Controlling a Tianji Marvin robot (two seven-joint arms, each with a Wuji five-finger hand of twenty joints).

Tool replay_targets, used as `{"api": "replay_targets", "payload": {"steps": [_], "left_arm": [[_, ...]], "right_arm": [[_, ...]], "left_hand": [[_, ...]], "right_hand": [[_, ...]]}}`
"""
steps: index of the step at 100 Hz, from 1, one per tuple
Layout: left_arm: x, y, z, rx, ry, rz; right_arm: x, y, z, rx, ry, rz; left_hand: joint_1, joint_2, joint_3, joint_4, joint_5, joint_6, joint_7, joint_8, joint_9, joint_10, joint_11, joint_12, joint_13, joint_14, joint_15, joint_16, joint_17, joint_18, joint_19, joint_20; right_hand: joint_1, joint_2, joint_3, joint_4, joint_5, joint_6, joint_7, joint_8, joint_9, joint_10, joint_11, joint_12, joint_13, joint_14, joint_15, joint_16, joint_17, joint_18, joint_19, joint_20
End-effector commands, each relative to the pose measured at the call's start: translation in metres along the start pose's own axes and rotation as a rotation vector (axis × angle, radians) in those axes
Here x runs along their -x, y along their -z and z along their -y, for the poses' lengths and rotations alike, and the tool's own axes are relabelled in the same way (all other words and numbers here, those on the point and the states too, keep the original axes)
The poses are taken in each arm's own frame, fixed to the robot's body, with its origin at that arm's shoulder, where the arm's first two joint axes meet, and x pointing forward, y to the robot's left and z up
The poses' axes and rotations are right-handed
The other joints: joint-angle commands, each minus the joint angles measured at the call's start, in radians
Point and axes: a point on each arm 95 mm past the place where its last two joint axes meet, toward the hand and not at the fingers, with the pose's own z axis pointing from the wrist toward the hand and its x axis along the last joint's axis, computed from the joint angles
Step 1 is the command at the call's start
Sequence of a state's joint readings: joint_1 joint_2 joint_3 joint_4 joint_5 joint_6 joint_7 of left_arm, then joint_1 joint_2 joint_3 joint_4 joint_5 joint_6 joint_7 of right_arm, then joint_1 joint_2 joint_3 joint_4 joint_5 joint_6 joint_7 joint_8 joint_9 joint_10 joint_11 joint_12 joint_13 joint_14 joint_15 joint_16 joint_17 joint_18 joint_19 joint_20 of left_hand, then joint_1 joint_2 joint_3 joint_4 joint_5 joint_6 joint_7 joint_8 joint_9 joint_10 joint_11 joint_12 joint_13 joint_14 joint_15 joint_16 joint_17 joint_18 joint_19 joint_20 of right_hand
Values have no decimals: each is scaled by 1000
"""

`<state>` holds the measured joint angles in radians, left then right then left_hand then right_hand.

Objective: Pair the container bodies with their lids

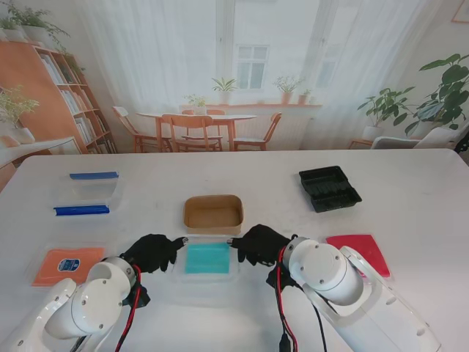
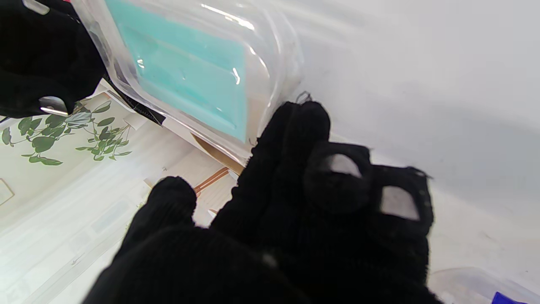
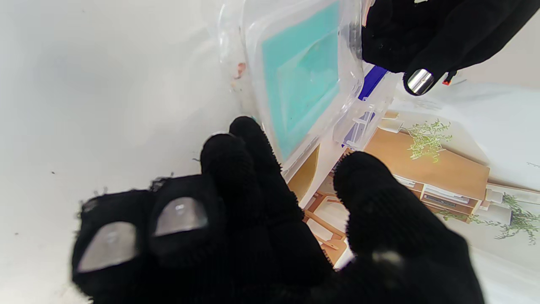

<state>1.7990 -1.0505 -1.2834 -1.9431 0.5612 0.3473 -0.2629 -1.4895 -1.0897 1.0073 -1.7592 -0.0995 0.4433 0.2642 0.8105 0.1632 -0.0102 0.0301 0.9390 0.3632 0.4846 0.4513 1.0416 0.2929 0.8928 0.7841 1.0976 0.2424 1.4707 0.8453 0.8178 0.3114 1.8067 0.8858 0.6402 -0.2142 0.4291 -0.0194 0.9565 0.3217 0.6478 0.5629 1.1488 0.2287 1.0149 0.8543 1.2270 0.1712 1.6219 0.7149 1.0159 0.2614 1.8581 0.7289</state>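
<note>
Left hand (image 1: 152, 252): at the left short edge of the clear lid; fingers extended against the rim, thumb apart; whether it grips or merely touches, cannot tell.
Right hand (image 1: 259, 244): at the right short edge of the same lid; fingers laid along the rim, thumb spread; grip not confirmable either.
Clear lid with teal panel (image 1: 207, 259): between both hands, nearer to me than the brown container; lifted or resting on the table, cannot tell.
Brown container (image 1: 213, 213): open, upright, table centre, just beyond the lid.
Black tray (image 1: 329, 188): far right, well apart from the hands.
Clear container with blue clips (image 1: 87, 193): far left; walls nearly invisible.
Orange lid (image 1: 67, 265): flat, left of the left arm; label unreadable.
Red lid (image 1: 360, 252): right side, partly covered by the right arm.
Table (image 1: 410, 213): white.
</note>
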Motion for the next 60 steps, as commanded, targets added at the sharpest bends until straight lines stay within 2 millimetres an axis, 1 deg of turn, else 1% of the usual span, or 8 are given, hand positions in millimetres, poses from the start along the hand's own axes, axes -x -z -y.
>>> {"api": "replay_targets", "payload": {"steps": [1, 29, 60], "left_arm": [[-11, -1, 0, 2, 13, -33], [-15, -9, 9, -12, 13, -32], [-16, -25, 18, -17, 15, -23]], "right_arm": [[-15, -1, 2, -25, -6, -38], [-21, -7, -8, -23, 1, -39], [-29, -18, -20, -20, 4, -39]], "left_hand": [[19, 25, -17, -21, -28, 7, -58, -31, 7, -44, 10, -4, 6, 14, -13, 6, 12, -88, 105, 14], [20, 25, -17, -21, -28, 5, -60, -31, 7, -43, 9, -4, 6, 14, -13, 6, 12, -88, 105, 14], [19, 25, -18, -22, -28, 5, -63, -31, 6, -45, 9, -3, 6, 14, -13, 6, 12, -88, 105, 14]], "right_hand": [[-25, -2, 3, 20, 1, 53, -38, -16, 9, 117, 28, -9, 6, -55, 75, 9, 34, -154, 199, 10], [-26, -4, 4, 20, 2, 52, -38, -17, 9, 118, 27, -9, 6, -53, 75, 8, 34, -154, 199, 10], [-27, -6, 5, 20, 2, 52, -39, -17, 9, 118, 27, -9, 6, -53, 75, 8, 35, -154, 199, 11]]}}
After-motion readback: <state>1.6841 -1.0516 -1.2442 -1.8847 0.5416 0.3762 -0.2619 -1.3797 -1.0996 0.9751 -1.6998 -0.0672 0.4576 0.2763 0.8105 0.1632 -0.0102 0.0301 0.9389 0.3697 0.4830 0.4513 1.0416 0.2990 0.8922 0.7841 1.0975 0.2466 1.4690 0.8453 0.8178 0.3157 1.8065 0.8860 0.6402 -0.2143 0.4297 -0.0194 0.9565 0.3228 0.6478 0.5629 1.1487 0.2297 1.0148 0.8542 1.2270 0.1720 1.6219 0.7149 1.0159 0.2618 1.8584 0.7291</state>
